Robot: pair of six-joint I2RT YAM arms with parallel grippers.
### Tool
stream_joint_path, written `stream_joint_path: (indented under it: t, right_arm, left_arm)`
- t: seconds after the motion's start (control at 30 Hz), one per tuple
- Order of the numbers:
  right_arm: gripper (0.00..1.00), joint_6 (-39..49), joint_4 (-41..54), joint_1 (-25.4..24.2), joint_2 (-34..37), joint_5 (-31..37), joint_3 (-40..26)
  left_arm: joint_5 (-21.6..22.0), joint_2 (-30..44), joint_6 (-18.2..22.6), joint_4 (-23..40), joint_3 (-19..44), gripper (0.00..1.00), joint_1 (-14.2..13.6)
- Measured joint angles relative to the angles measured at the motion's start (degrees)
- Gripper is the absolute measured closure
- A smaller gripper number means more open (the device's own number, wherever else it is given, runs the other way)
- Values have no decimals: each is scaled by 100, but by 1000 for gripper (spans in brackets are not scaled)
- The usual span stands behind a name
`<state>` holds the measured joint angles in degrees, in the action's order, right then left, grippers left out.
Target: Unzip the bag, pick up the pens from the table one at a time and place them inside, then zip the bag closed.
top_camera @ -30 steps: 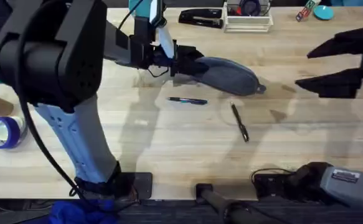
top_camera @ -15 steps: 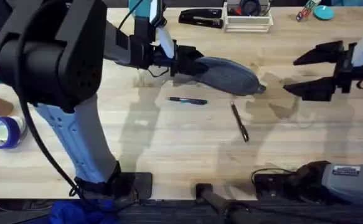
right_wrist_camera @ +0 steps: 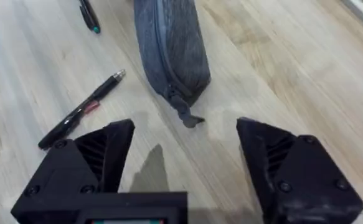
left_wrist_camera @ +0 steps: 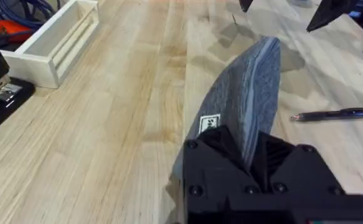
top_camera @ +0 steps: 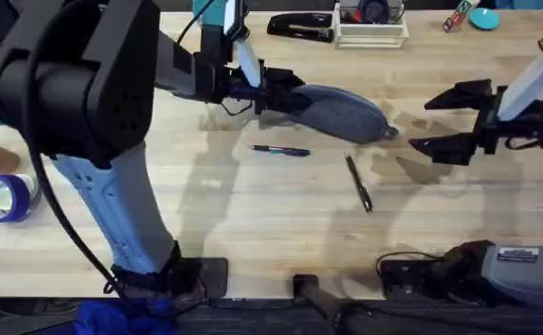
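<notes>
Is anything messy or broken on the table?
Nothing looks broken or spilled. The grey bag is zipped, its one end pinched in the left gripper. Two pens lie loose on the table, pointing different ways, waiting to be picked up. The right gripper hangs open near the zipper pull.

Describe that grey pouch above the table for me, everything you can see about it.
The grey pencil pouch is oblong with rounded ends, of a felt-like fabric, with a small white tag near one end. A zipper runs along its top and looks fully closed, its pull tab hanging off the end nearest the open right gripper. It is held just above the wooden table, top edge up. The left gripper is clamped on its other end. Two pens lie beside it, not touching.
</notes>
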<state>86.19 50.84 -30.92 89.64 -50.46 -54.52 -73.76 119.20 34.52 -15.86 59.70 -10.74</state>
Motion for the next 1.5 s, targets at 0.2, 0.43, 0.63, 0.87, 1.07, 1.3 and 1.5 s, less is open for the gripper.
stream_joint_path:
  t: [0.2,0.43,0.63,0.87,1.07,1.3,1.5]
  right_arm:
    - [5,0,-181,0,0,-42,183]
    - [5,2,-185,0,0,-68,192]
    - [4,-2,-75,35,-1,-297,192]
    - [5,-5,-127,290,4,-142,213]
    - [4,-5,-425,507,272,-3,218]
    - [4,-5,-564,533,612,37,218]
    - [4,-7,-747,553,935,50,219]
  left_arm:
    - [0,0,0,0,0,959,0]
    - [0,0,0,0,0,959,0]
    - [0,0,0,0,0,959,0]
    - [0,0,0,0,0,958,0]
    - [0,0,0,0,0,958,0]
    - [-6,0,0,0,0,959,0]
    - [-7,0,0,0,0,958,0]
